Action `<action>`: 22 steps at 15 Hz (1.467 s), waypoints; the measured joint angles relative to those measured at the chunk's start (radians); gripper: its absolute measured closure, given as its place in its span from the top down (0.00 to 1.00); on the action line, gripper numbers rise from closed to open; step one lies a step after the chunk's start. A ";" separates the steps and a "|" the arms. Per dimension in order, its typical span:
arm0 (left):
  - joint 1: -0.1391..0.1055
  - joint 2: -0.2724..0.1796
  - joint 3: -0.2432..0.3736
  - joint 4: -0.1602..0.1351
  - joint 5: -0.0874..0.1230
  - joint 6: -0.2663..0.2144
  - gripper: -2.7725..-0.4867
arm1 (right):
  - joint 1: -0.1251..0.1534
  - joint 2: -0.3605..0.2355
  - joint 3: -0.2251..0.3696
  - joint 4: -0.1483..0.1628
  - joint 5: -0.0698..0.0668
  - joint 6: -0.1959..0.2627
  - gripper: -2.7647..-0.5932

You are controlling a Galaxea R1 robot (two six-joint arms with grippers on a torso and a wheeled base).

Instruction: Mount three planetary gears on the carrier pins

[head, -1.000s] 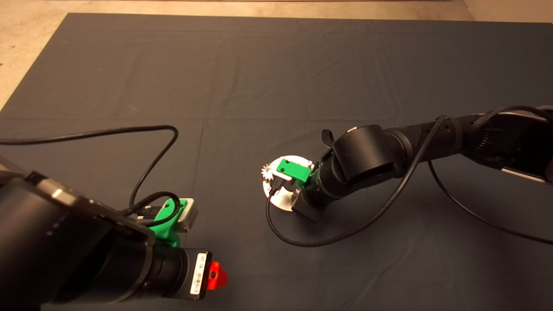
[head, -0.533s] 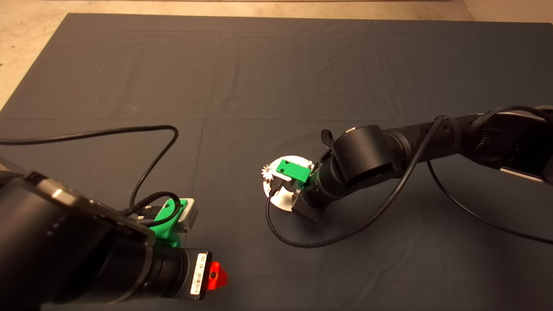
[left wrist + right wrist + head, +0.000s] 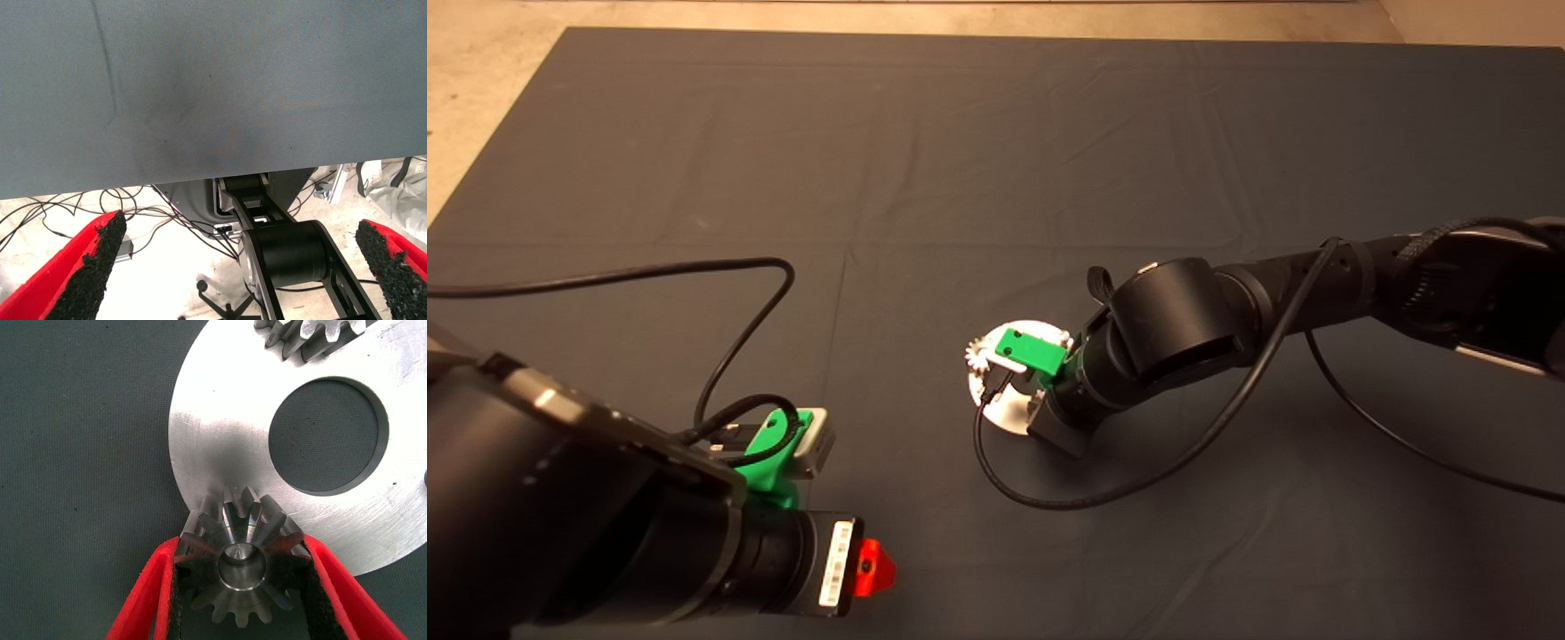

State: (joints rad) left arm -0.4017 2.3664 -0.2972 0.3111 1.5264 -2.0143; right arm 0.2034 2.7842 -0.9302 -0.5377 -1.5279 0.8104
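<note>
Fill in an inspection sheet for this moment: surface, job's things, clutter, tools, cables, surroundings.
Surface: dark mat, creased, covering the table.
Job's things: round plate with a large central hole lies flat on the mat; one gear sits over a pin at the plate's edge; a second gear is partly visible at the far edge.
Clutter: nothing seen.
Tools: right tool has its red fingers closed against the near gear; left tool is open, parked at the mat's edge.
Cables: black cable loops from the left arm; another curves from the right arm.
Surroundings: floor with tangled wires beyond the mat.
</note>
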 joint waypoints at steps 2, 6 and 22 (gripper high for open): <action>0.006 0.000 0.000 0.000 0.000 0.000 0.87 | 0.000 0.000 0.000 0.000 0.000 0.000 0.20; 0.027 0.002 0.000 0.000 0.000 0.000 0.87 | 0.001 -0.001 0.000 0.003 0.001 0.000 0.23; 0.033 0.013 0.000 0.000 0.000 0.000 0.87 | 0.125 -0.023 0.005 0.156 -0.002 0.000 0.46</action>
State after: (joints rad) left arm -0.3683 2.3798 -0.2972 0.3111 1.5268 -2.0143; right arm 0.3280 2.7613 -0.9251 -0.3819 -1.5302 0.8105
